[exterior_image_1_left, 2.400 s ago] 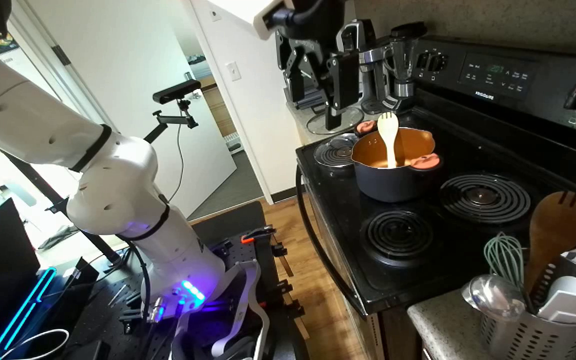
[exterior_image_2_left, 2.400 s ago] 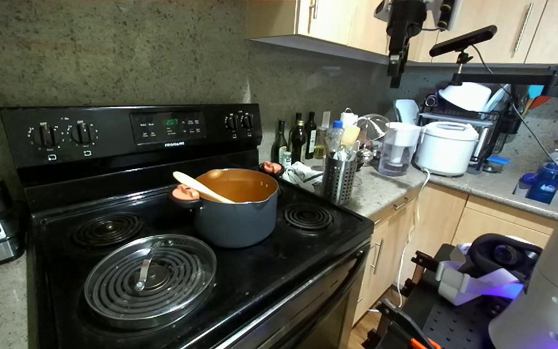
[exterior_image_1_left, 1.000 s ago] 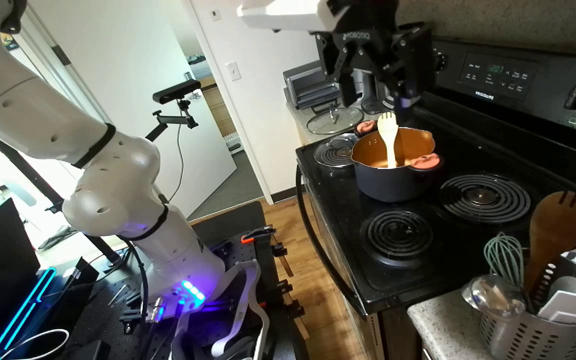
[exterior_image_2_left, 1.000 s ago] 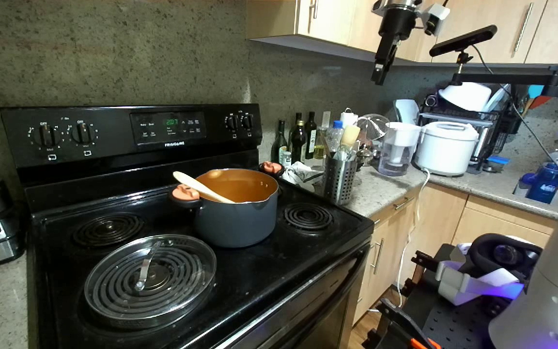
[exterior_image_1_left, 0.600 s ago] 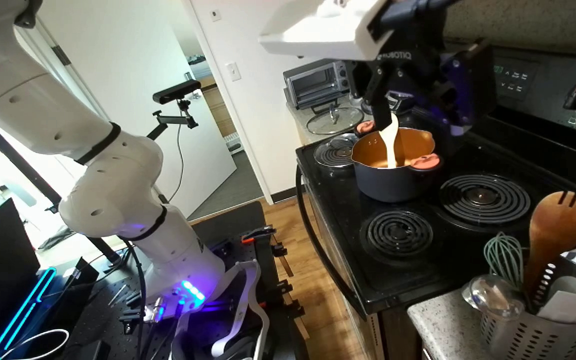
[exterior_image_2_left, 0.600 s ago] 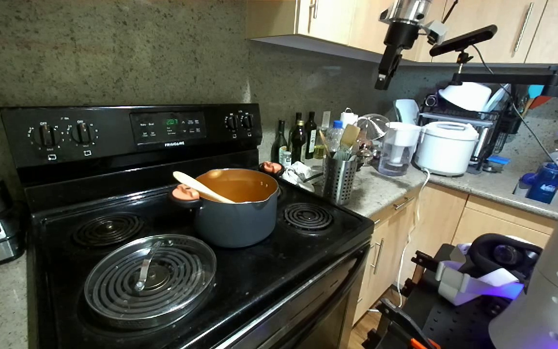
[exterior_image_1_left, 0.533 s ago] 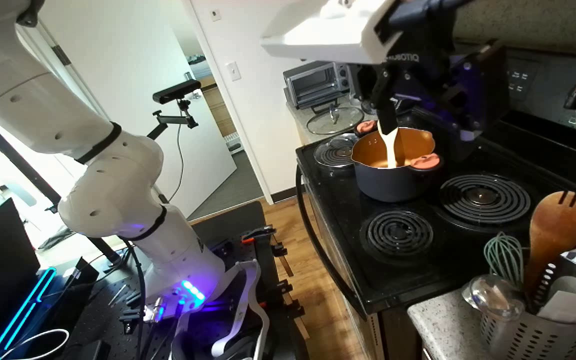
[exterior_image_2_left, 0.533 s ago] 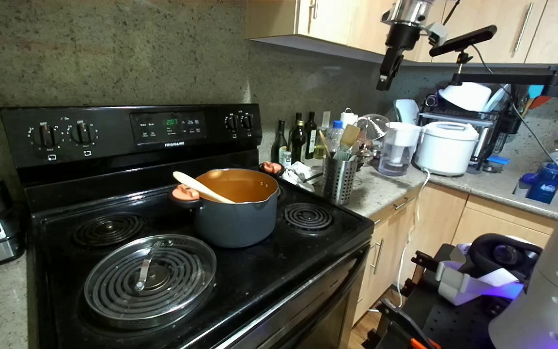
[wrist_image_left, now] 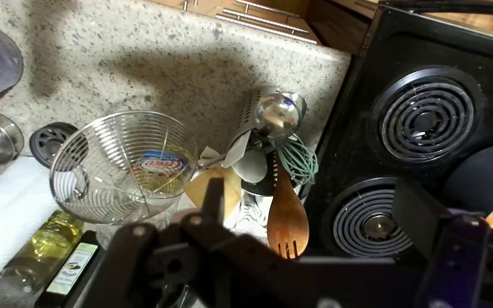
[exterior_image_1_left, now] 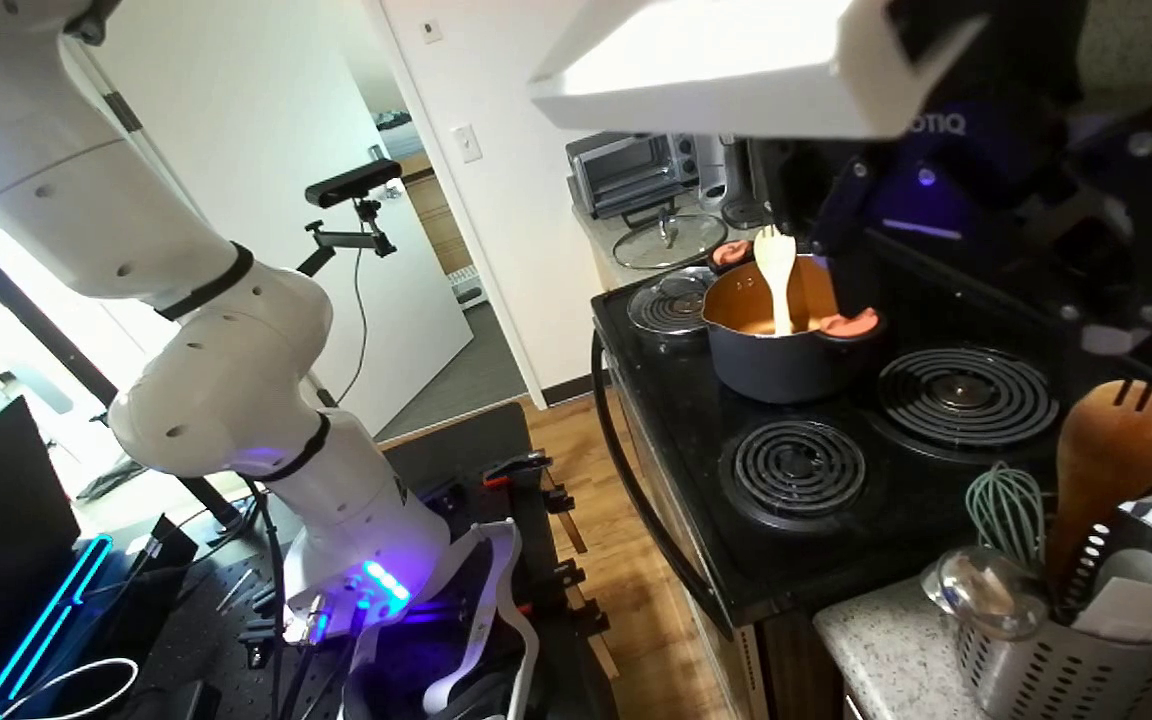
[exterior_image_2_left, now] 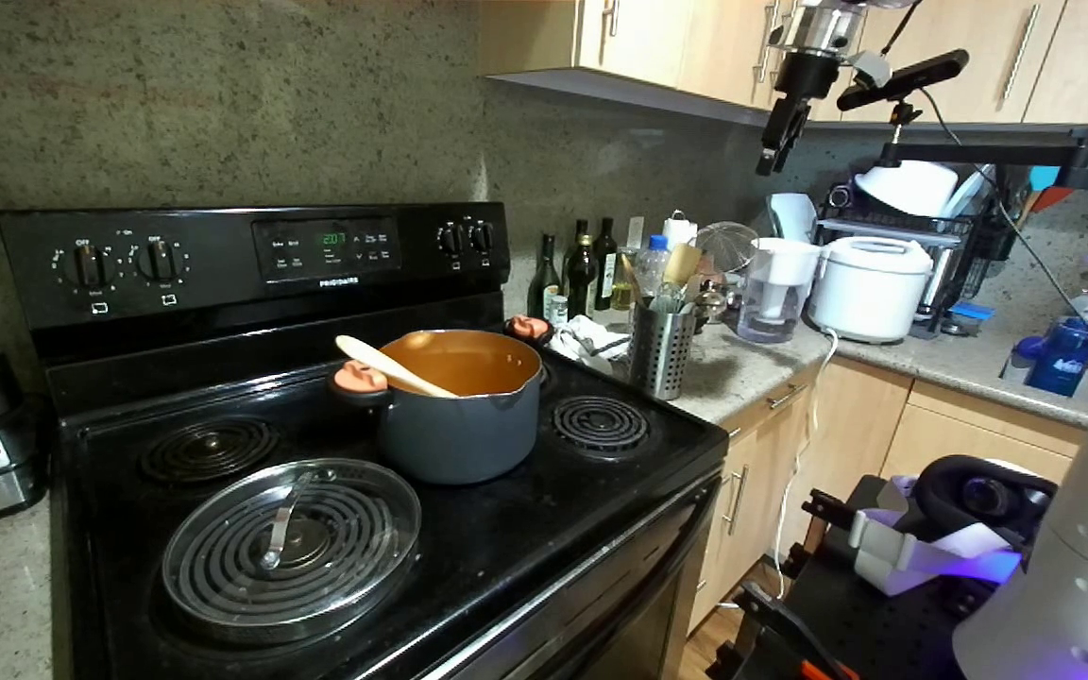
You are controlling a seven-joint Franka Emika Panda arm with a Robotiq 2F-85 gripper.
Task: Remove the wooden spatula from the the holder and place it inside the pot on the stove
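Above the wooden spatula (wrist_image_left: 288, 216) in its holder (exterior_image_2_left: 661, 359), seemingly, the hand (wrist_image_left: 310, 190) hangs wide.

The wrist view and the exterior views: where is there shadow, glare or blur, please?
Wrist view: soft shadows on the speckled countertop, a bright highlight on the ladle, dark, blurred jaws; in an exterior view: overexposed white housing at the top; in an exterior view: a bright streak along the front edge of the stove.
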